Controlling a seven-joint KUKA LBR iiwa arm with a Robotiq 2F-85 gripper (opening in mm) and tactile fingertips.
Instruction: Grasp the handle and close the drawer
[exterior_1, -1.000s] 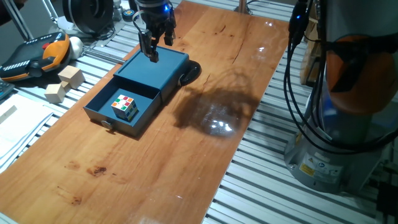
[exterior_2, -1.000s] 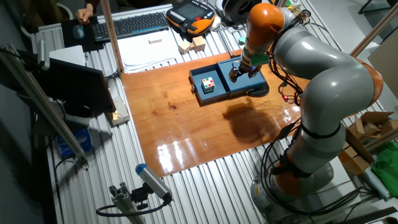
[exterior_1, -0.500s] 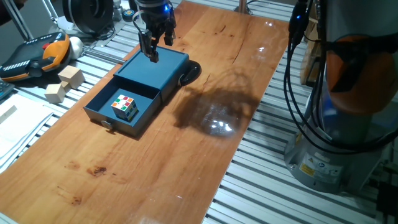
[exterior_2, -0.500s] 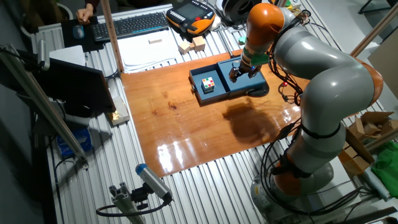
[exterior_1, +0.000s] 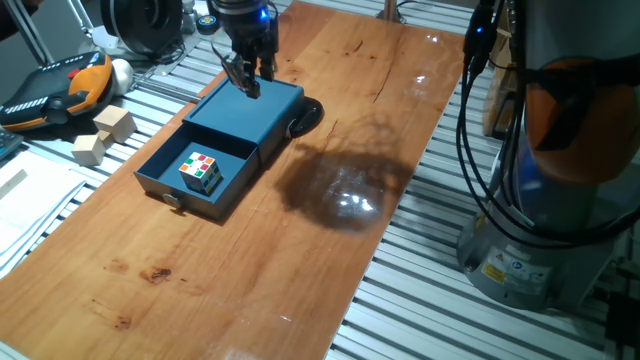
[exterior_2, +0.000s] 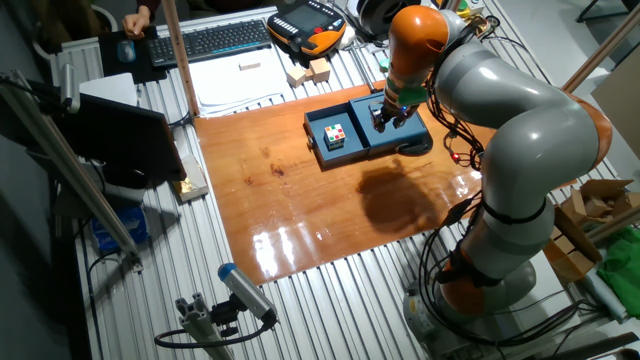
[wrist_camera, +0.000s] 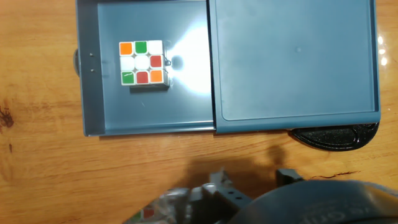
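Wooden tabletop (exterior_1: 330, 120) on a slatted aluminium frame carries the whole job, with lab clutter around its edges. One gripper (exterior_1: 246, 78) hangs above the far end of the casing (exterior_1: 250, 112), fingers pointing down, touching nothing; I judge it is poised high because it has yet to travel to the front of the drawer. Its jaws look set a little apart and hold nothing, though the fixed views are too small to be sure of the gap, and the hand view shows no fingertips clearly. One drawer (wrist_camera: 146, 71) stands pulled well out of the casing, reaching away from the gripper toward the near table edge. One handle (exterior_1: 173, 200) sits on the drawer's front panel, at the end farthest from the gripper, so it is well apart from the fingers; in the hand view only a sliver of it peeks past the panel. One cube (wrist_camera: 143, 63) rests flat on the drawer floor, nearer the front panel than the casing, which is likely why the drawer was open. Two wooden blocks (exterior_1: 103, 134) lie off the tabletop to the side, and one dark disc (wrist_camera: 336, 137) pokes out from under the casing, just below the gripper.
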